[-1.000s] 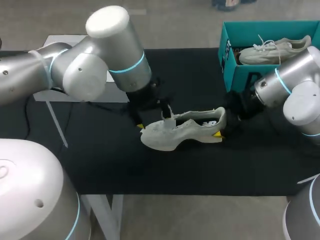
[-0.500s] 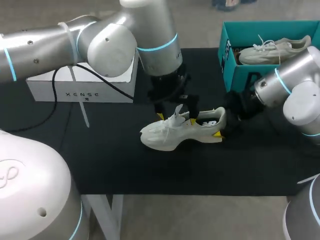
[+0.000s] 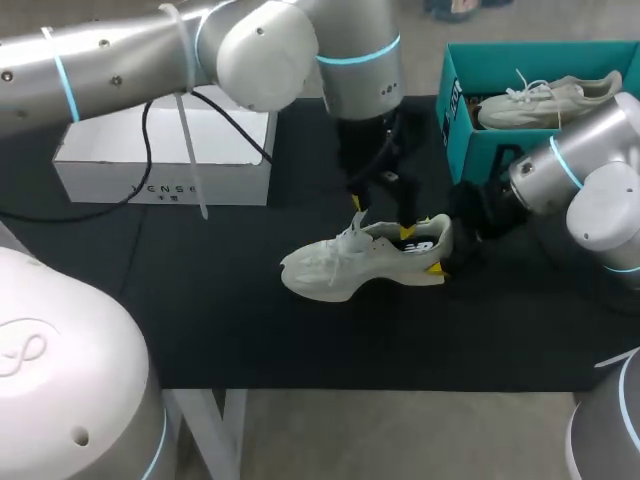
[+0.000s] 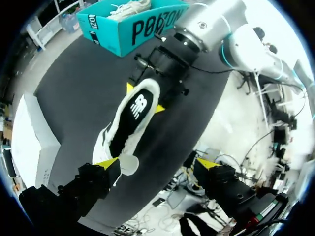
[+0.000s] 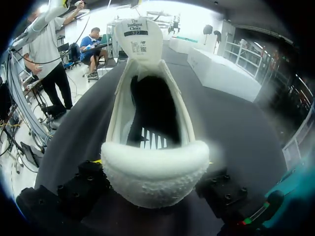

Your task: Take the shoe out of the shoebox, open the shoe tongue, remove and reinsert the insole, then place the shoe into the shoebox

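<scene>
Shoe [image 3: 360,262] sits on the table [image 3: 250,340] near the shoebox [image 3: 480,150], heel toward the box and pinched in my right claw [image 4: 144,98], toe pointing away; left claw [image 3: 381,218], wide open and empty, hangs over the tongue [image 3: 350,238], so it's nearer.

shoe [image 3: 345,265] on its sole | right gripper [image 3: 440,256] at heel | left gripper [image 3: 381,217] above

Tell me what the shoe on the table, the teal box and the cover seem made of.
The shoe looks like pale matte knit fabric, its heel pebbled foam, going by the grainy surface. The box is probably cardboard: thin, flat, printed walls. The cover seems black matte cloth; no glare shows.
</scene>
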`<state>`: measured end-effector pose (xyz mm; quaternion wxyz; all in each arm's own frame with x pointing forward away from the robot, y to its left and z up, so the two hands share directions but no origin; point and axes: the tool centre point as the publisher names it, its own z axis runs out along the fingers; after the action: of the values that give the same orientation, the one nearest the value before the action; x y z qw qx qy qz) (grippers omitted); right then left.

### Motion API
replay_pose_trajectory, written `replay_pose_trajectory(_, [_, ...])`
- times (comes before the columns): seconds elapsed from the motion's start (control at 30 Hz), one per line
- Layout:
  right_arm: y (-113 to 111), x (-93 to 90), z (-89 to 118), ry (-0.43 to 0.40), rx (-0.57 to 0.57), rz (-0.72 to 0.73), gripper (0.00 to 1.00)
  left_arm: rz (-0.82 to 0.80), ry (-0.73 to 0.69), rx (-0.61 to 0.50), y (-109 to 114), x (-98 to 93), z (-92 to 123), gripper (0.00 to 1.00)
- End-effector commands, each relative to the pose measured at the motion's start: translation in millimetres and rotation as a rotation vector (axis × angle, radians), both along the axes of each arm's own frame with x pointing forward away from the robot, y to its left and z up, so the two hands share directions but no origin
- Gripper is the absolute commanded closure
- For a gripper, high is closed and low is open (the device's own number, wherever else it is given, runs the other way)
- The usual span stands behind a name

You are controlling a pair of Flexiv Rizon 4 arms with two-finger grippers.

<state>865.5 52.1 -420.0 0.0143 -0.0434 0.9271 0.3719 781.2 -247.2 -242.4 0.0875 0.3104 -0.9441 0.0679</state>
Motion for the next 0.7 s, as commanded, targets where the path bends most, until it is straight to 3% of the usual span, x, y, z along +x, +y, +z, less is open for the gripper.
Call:
replay_pose_trajectory(0.03, [0.6, 0.7, -0.6, -0.001, -0.003, 0.000, 1.00, -1.164, -0.057, 0.259, -2.4, 13.3, 13.5, 1.00])
replay_pose_trajectory(0.23, [0.6, 0.7, -0.6, -0.001, -0.003, 0.000, 1.00, -1.344, 0.006, 0.186, -6.1, 10.0, 19.0, 1.00])
replay_pose_trajectory(0.27, [0.6, 0.7, -0.6, -0.001, -0.003, 0.000, 1.00, -1.347, 0.031, 0.142, -7.0, 8.6, 19.3, 1.00])
replay_pose_trajectory(0.7, [0.6, 0.7, -0.6, -0.001, -0.003, 0.000, 1.00, -1.347, 0.031, 0.142, -7.0, 8.6, 19.3, 1.00])
